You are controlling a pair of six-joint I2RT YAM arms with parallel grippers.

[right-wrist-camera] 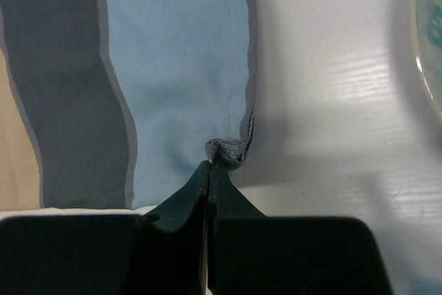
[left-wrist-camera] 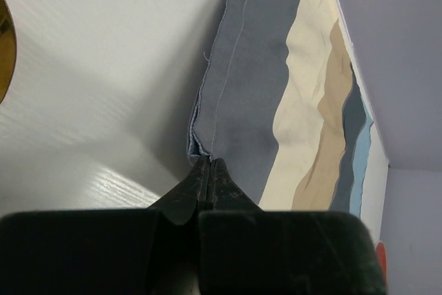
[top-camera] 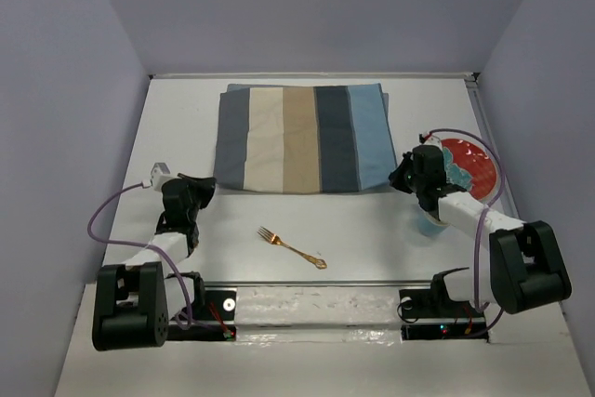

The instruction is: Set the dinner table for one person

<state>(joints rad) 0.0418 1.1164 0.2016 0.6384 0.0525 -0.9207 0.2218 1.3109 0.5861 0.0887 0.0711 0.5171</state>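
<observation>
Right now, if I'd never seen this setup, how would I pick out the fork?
Start with the big white dinner table and find the striped cloth placemat at its far middle. Just nearer than the mat's near edge lies the fork, alone on bare white. It is a thin, gold-coloured thing, well apart from the red plate at the right.

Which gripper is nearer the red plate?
Right. The right gripper is at the near right corner of the placemat, beside the red plate; the left gripper is at the opposite near corner.
</observation>
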